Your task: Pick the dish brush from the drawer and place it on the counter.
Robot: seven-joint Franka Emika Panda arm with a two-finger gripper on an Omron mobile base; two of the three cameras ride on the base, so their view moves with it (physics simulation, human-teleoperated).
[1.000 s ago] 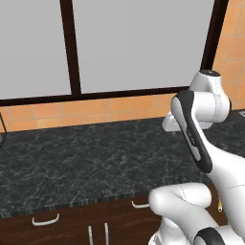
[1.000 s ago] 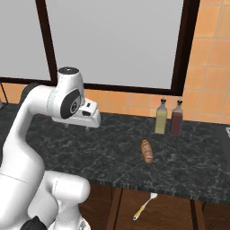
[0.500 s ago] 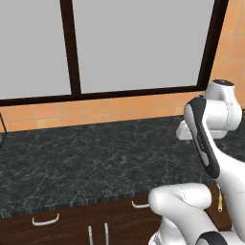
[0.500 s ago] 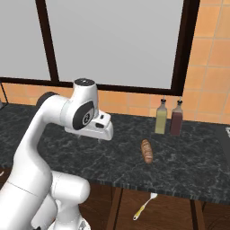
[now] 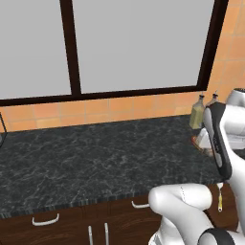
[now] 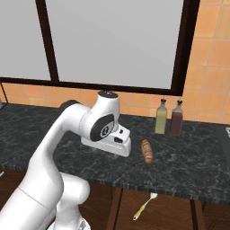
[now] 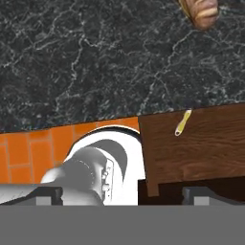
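drawer (image 6: 170, 211): closest thing to you, it's pulled open under the counter's front edge, wood-brown floor showing at about 5 o'clock in the right base view.

dish brush (image 6: 143, 207): lying flat on the drawer floor, yellow handle with the little white head pointing up toward the counter edge. You can also catch it at 4 o'clock in the left base view (image 5: 220, 197), and in the hand view (image 7: 182, 122) it sits on the wood just below the counter's edge, roughly 3 o'clock from center. Nothing's touching it.

gripper (image 6: 117, 146): hanging over the counter, near the front half of the slab, well apart from the brush. The fingers are open; the hand's bulk hides them in the base views but the tips poke up wide apart in the hand view.

counter (image 6: 188, 168): black marble-veined slab running across both base views, dark front edge.

loaf (image 6: 147, 151): brown baguette-looking thing lying on the counter just beside the hand, at its 3 o'clock in the right base view. Peeks in at 1 o'clock in the hand view too.

bottles (image 6: 170, 117): two glass ones, yellowish and dark red, standing upright side by side at the back of the counter against the orange tile wall, around 3 o'clock.

window (image 6: 112, 40): big dark-framed panes above the tiles, farthest back.
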